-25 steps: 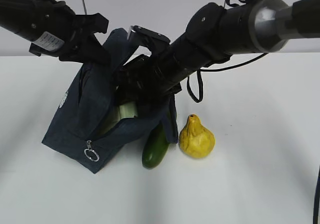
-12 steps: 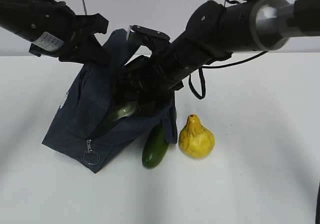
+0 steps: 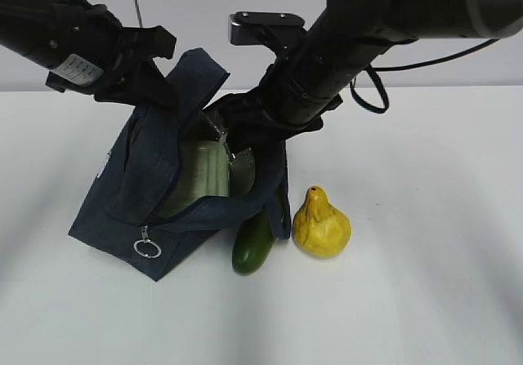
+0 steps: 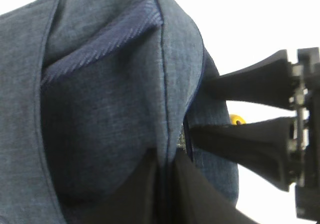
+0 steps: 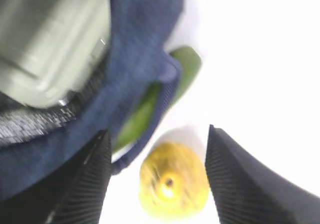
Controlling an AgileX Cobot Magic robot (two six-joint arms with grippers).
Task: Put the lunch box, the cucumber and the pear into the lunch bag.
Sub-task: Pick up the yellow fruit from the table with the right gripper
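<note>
1. Pear (image 3: 321, 224) stands upright on the white desk (image 3: 425, 283), stem end up, just to the right of the lunch bag (image 3: 155, 193) and apart from it, with nothing holding it.
2. Cucumber (image 3: 254, 239) lies between the pear and the bag. Its far end is tucked under the bag's hanging edge and strap, its near end points toward the front of the desk, and its long axis runs roughly front to back.
3. Lunch box (image 3: 203, 177) already sits inside the bag, its pale green lid showing through the open mouth.
4. Right hand (image 5: 157, 176) is open and empty. In its wrist view the pear (image 5: 172, 186) shows between the two spread fingers, below them, with the cucumber (image 5: 152, 101) further off beside the bag's edge (image 5: 135, 58).
5. Left hand (image 4: 227, 111) is clamped on the upper edge of the bag (image 4: 115, 108), holding the mouth open and up, so it is not free to fetch anything.
6. Judged from this, the right hand is much the nearer to both loose items, and the pear lies off to the right and front of it. A move up clear of the bag's mouth and to the right looks like the natural next move.
</note>
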